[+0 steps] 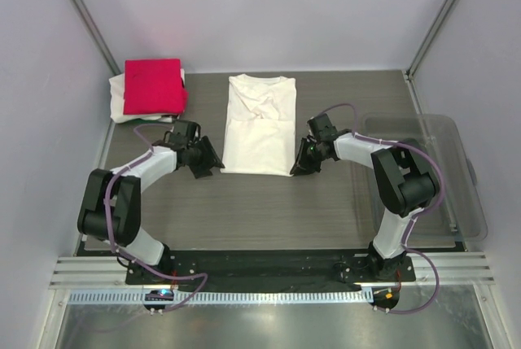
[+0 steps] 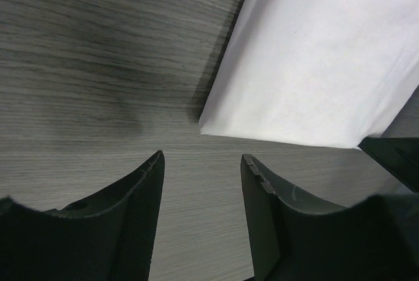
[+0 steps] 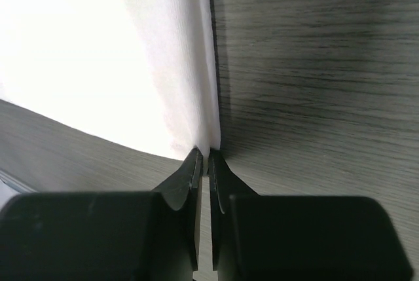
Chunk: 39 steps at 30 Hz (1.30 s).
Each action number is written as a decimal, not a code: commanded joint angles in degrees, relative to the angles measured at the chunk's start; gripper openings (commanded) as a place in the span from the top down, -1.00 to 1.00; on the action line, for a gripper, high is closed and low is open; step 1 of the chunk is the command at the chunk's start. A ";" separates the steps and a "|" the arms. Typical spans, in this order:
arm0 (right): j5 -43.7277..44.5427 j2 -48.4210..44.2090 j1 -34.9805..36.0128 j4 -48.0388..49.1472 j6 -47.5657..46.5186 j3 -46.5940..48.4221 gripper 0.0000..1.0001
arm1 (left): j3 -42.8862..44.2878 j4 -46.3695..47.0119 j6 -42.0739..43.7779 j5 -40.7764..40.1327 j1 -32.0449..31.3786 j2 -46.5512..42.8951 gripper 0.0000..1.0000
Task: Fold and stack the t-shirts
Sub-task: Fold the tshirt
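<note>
Grey wood-grain table (image 1: 244, 211): folded white cotton t-shirt (image 1: 259, 125) flat; right gripper (image 3: 208, 154) pinches its corner (near-right one); left gripper (image 2: 201, 158) open, empty.

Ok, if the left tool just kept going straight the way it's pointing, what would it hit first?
Most likely the near corner of the white t-shirt, which lies just ahead of the open left tool. The tool tilts downward, though, so it could touch the table first.
</note>
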 commanded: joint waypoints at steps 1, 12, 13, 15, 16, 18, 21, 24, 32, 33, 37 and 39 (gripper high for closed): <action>1.44 1.42 0.29 0.52 -1.15 0.19 0.80 | -0.80 4.91 0.46 1.59 0.22 1.25 -0.03; 1.61 2.91 0.20 0.52 -1.50 0.46 0.97 | -3.61 12.73 -1.92 3.70 0.14 6.00 0.22; 1.61 3.09 0.11 0.52 -1.51 0.54 0.97 | -3.79 13.00 -2.00 3.53 0.14 6.26 0.24; 1.70 3.26 0.20 0.44 -1.68 0.63 0.97 | -4.31 13.35 -2.09 3.09 0.14 6.52 0.30; 1.70 3.35 0.11 0.35 -1.68 0.72 0.98 | -4.40 13.35 -2.09 2.65 0.14 6.61 0.31; 1.79 3.53 0.20 0.26 -1.86 0.90 0.97 | -4.66 13.44 -2.09 2.38 0.05 6.87 0.38; 1.79 3.53 0.11 0.17 -1.86 0.99 0.97 | -4.84 13.70 -2.09 1.94 0.14 7.14 0.59; 1.70 3.09 0.03 -0.09 -1.94 0.99 0.98 | -4.58 13.88 -2.62 1.33 0.05 7.14 0.96; 2.40 -3.23 0.11 -5.70 -2.82 1.07 0.98 | -2.12 5.29 -4.02 -2.09 -3.63 -3.29 1.00; 2.58 -4.11 0.20 -6.67 -2.91 1.33 0.98 | -2.20 4.05 -4.20 -2.80 -4.43 -4.89 0.99; 4.24 -12.17 1.43 -12.65 -3.09 1.25 0.98 | -2.55 -3.77 -7.01 -7.97 -10.48 -13.67 0.99; 4.86 -15.88 2.92 -15.55 -2.74 0.20 0.98 | -3.52 -7.20 -9.20 -9.13 -13.38 -19.01 1.00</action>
